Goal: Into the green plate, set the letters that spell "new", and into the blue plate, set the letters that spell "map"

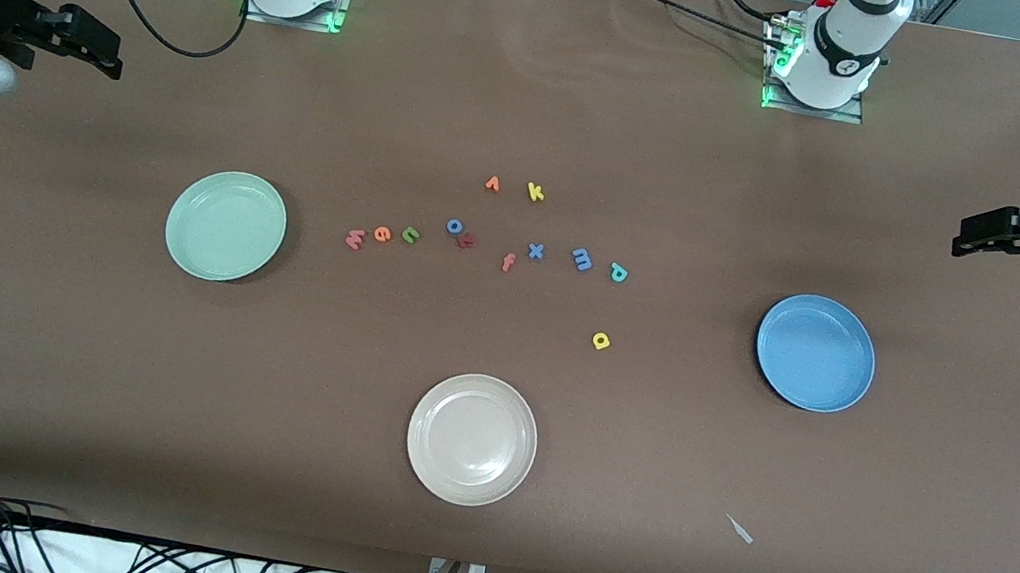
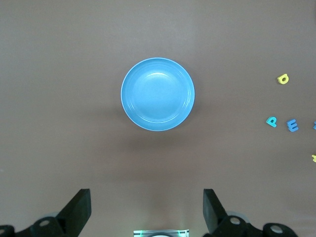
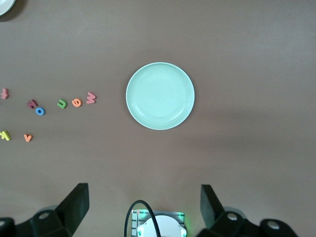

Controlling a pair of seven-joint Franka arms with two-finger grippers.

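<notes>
Brown matting (image 1: 471, 544) covered the whole table, with cables trailing along the edge nearest the front camera. No brand or label could be read anywhere; the only writing was the foam letters themselves.

Across the middle ran a loose row: a salmon-pink w (image 1: 354, 240), an orange e (image 1: 383, 232) and a green n (image 1: 411, 233) lay close together just beside the green plate (image 1: 226, 226), all on the mat and none in it. Toward the left arm's end of the row sat a blue m (image 1: 582, 258) and a teal p (image 1: 618, 272), with a yellow a (image 1: 601, 341) nearer the front camera than those two. The blue plate (image 1: 816, 352) lay well apart from them and held nothing.

Between the two groups were a blue o (image 1: 455, 226) touching a dark red letter (image 1: 466, 241) too small to identify, an orange f (image 1: 508, 262), a blue x (image 1: 535, 251), a yellow k (image 1: 535, 192) and an orange letter (image 1: 492, 184) of unclear shape. A cream-beige plate (image 1: 472, 439) sat nearest the front camera.

Both arms waited. The left gripper (image 1: 964, 240) hung over the table edge at the left arm's end, the blue plate in its wrist view, jaws spread wide and holding nothing. The right gripper (image 1: 112, 55), partly cut off at the picture's edge, hung at the right arm's end, likewise spread and holding nothing.
</notes>
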